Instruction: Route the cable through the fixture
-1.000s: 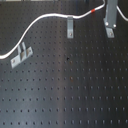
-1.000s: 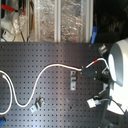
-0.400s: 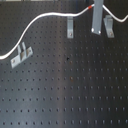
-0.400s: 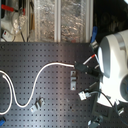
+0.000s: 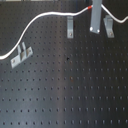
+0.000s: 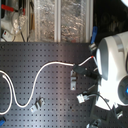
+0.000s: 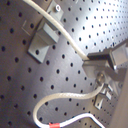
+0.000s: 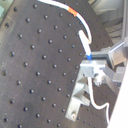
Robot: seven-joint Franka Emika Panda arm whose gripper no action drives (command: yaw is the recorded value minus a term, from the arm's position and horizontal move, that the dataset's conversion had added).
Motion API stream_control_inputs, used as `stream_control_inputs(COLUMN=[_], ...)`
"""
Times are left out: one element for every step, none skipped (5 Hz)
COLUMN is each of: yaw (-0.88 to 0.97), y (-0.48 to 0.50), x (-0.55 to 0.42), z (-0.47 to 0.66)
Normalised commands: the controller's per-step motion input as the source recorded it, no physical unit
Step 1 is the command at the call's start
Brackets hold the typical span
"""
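Observation:
The white cable (image 5: 35, 22) runs from the first exterior view's left edge, arcs up over the board and continues past its red band (image 5: 90, 8) to the right edge. In the second exterior view the cable (image 6: 35, 80) loops low and rises toward the arm. My gripper (image 5: 95, 30) hangs between the middle fixture (image 5: 70, 26) and the right fixture (image 5: 108, 25). It is shut on the cable just past the red band. Both wrist views show the cable (image 7: 70, 42) (image 8: 85, 35) entering the closed fingers (image 8: 92, 67), with a fixture (image 8: 79, 97) right below them.
A third fixture (image 5: 21, 54) stands at the first exterior view's left, with the cable passing beside it. The black perforated board (image 5: 70, 90) carries everything. The white arm body (image 6: 115, 60) fills the second exterior view's right. Shelves with clutter (image 6: 50, 20) stand behind the board.
My gripper has moved toward the first exterior view's left with the cable, from over the right fixture to between the right and middle fixtures. The red band shifted left with it.

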Motion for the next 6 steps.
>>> stream_control_inputs(yaw=[0.0, -0.08, 0.0, 0.01, 0.06, 0.0], y=[0.06, -0.087, 0.011, 0.267, 0.16, -0.016], x=[-0.096, -0.279, 0.003, -0.2, -0.059, -0.005], z=[0.04, 0.55, 0.0, -0.01, -0.14, 0.03])
